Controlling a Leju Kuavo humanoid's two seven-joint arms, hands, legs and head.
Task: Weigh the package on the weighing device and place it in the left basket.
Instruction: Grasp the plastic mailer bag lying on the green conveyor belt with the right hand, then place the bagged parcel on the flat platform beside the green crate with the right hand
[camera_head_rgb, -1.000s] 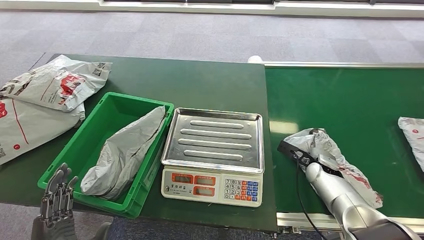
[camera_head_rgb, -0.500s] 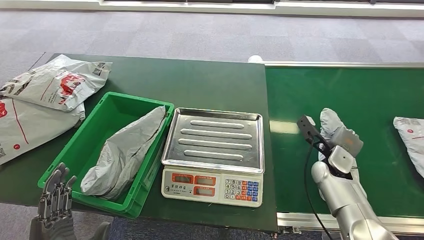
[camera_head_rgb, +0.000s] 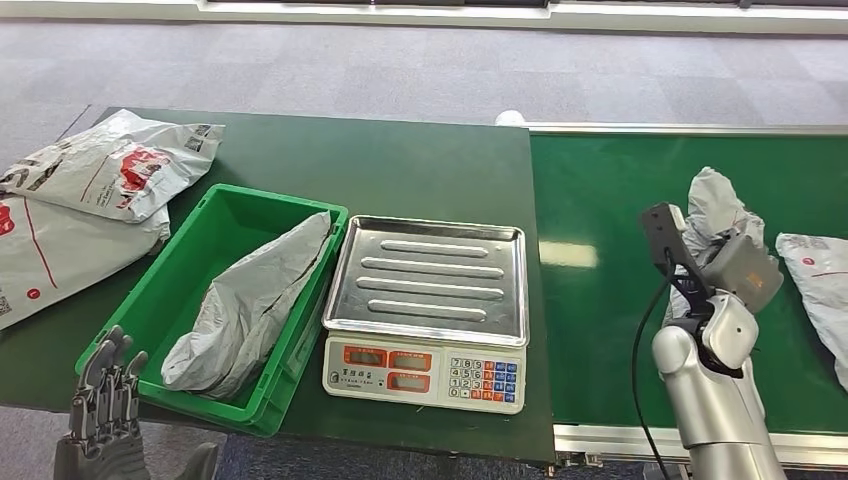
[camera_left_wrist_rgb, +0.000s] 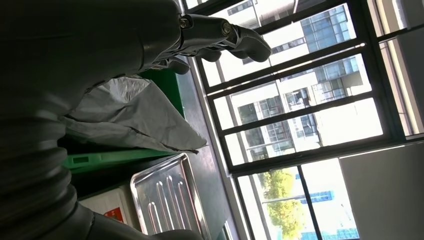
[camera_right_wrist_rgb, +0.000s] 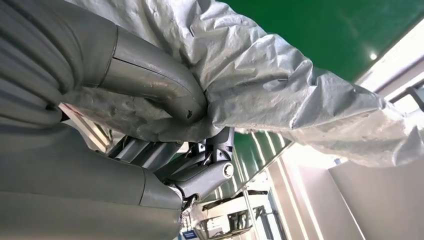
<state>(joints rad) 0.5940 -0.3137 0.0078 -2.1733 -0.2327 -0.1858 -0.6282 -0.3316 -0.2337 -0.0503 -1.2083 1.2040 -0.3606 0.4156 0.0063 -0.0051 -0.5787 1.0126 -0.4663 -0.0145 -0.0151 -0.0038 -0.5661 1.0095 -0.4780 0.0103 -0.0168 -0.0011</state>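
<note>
Fingers (camera_right_wrist_rgb: 200, 172) and thumb of the right hand (camera_right_wrist_rgb: 165, 130) clamp the grey package (camera_head_rgb: 712, 205) at right of the head frame, seemingly lifted; left hand (camera_head_rgb: 105, 400) hangs empty, fingers apart.

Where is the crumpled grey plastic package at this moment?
In the head view, the crumpled grey plastic package is in the right hand, over the green conveyor belt, right of the silver scale.

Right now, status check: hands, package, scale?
Right hand grips grey package, raised over the belt. Left hand open, low beside green basket. Scale tray bare.
</note>
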